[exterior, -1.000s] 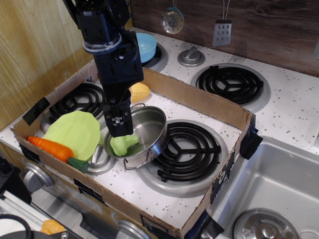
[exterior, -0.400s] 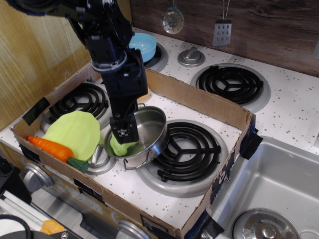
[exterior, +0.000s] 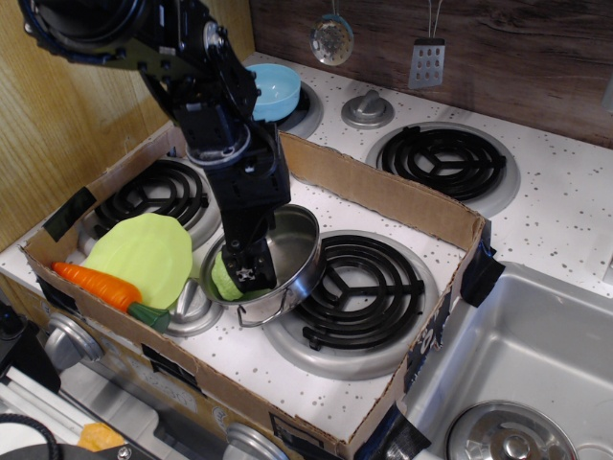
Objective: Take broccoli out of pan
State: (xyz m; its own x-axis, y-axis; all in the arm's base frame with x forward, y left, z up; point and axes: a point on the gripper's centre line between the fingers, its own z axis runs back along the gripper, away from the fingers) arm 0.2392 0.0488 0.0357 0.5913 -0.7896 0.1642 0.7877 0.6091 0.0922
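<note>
Scanning left to right across the bench point(exterior: 575, 201): orange carrot point(exterior: 99, 285) lying at the near-left of the cardboard tray point(exterior: 383, 196), touching the edge of the flat lime-green plate point(exterior: 148, 254). Behind the plate, black coil burner point(exterior: 158, 195), partly hidden by the arm. Next, pan point(exterior: 292, 251), steel, tilted, sitting at the left edge of the front coil burner point(exterior: 364, 287), one wire loop handle visible at the near side. Inside it, against the left wall, broccoli point(exterior: 228, 280), only a patch of light green showing. Gripper point(exterior: 251, 275) reaching down into the pan, directly over the broccoli and covering most of it. Jaws: cannot tell whether clenched on the broccoli or released, tips hidden by the gripper body from this angle. Broccoli not out of the pan yet. Behind the arm, light-blue bowl point(exterior: 276, 89) on the back-left burner, outside the tray. Further right: grey knob point(exterior: 367, 107), then back-right coil burner point(exterior: 442, 159). On the wood wall above, round strainer point(exterior: 331, 38) and small spatula point(exterior: 426, 61) hanging. Far right, steel sink point(exterior: 536, 364) with drain at the bottom edge.
</note>
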